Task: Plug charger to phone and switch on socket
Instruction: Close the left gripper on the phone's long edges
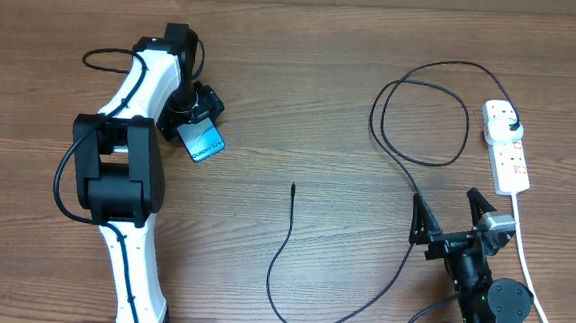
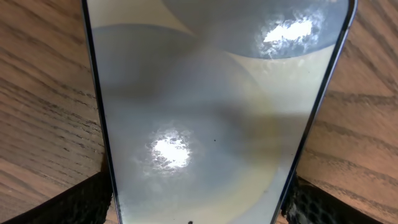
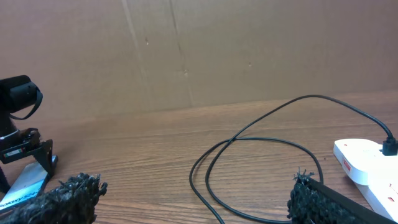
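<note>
Wood-grain bench carries the phone at its left, straddled by the left pincer, whose pads sit at the phone's long edges, though whether they clamp it cannot be told. The right pincer gapes empty near the socket. The charger is plugged into that socket, its tip lying free mid-bench.

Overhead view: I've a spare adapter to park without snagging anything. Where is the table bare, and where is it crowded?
Bare: the wide stretch between the phone and the charger cable's loop, and the near patch left of its loose tip. Crowded: the right side, where the loop, socket and right gripper sit close together.
</note>
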Available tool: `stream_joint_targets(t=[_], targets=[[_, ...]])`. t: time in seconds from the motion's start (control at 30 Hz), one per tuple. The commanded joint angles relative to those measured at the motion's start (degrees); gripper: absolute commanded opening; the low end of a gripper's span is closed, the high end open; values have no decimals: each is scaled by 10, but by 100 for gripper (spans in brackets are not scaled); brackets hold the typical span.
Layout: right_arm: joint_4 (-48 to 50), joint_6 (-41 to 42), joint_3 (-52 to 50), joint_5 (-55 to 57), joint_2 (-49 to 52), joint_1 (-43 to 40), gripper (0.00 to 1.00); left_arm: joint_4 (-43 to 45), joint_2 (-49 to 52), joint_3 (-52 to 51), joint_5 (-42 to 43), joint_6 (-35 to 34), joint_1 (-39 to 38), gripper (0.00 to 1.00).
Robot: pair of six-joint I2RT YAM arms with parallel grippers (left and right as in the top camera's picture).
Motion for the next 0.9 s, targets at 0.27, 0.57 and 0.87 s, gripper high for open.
stream_joint_targets(t=[0.27, 0.57, 0.87], targets=[[3, -3, -6, 2, -7, 3, 100, 0, 9, -5, -25, -8, 5, 93], [3, -3, -6, 2, -7, 3, 100, -4, 9, -5, -27, -8, 5, 94], [3, -3, -6, 2, -7, 3, 100, -5, 9, -5, -27, -8, 5, 93]])
